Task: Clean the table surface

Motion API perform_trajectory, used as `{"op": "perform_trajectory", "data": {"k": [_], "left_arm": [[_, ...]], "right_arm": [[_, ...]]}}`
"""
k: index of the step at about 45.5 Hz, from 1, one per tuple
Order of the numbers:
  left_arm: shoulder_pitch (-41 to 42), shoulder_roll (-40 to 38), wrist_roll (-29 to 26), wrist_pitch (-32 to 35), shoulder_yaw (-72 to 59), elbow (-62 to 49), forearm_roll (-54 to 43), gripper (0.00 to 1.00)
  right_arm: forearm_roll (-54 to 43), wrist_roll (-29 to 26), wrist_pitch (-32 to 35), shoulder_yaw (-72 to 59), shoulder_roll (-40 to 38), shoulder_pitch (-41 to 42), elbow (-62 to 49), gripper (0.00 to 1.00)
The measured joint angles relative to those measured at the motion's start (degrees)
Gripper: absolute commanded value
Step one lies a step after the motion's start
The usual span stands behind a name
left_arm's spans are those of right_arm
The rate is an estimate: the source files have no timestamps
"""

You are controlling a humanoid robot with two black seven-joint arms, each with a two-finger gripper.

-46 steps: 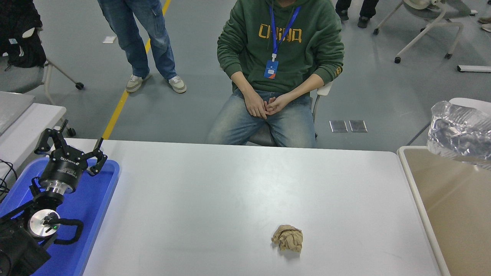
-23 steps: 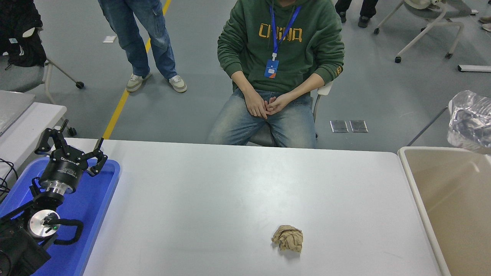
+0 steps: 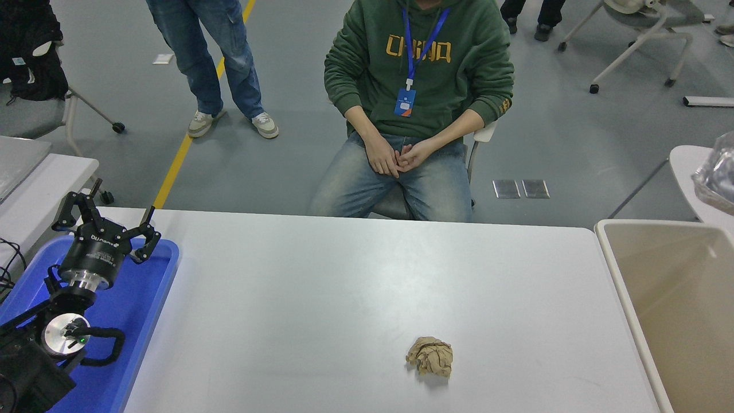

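The table surface [image 3: 355, 275] is a wide white-grey top filling the middle of the head view. A crumpled brown paper ball [image 3: 430, 356] lies on it near the front, right of centre. My left gripper [image 3: 106, 221] is parked at the lower left above a blue tray [image 3: 137, 310], its fingers spread open and empty. My right arm and gripper are out of view.
A beige bin [image 3: 676, 298] stands against the table's right edge. A clear plastic bag [image 3: 717, 178] shows at the right edge, held up by my right gripper in front of a round-edged white table [image 3: 685, 172]. A person in a green hoodie [image 3: 418, 69] sits at the far side. Another person [image 3: 212, 57] stands at the back left.
The clear plastic bag has moved right, from over the bin's far corner to the picture's right edge. The paper ball and left arm have not moved.
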Motion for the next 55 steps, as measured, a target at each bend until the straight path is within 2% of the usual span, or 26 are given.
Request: {"op": "perform_trajectory", "data": {"k": [12,22,38,55], "left_arm": [[0.0,0.0,0.0,0.0,0.0,0.0,0.0,1.0],[0.0,0.0,0.0,0.0,0.0,0.0,0.0,1.0],[0.0,0.0,0.0,0.0,0.0,0.0,0.0,1.0],[0.0,0.0,0.0,0.0,0.0,0.0,0.0,1.0]], "right_arm": [[8.84,-0.12,-8.41,0.19,14.07,-12.0,-14.8,0.0],[15.01,-0.15,-13.81,0.26,25.1,-18.83,-25.43,0.0],[18.27,-1.43,-25.86,0.37,36.1,-24.9,-30.59,0.0],[18.9,-5.57,-32.69,2.85,42.35,-27.26,-31.61,0.0]]}}
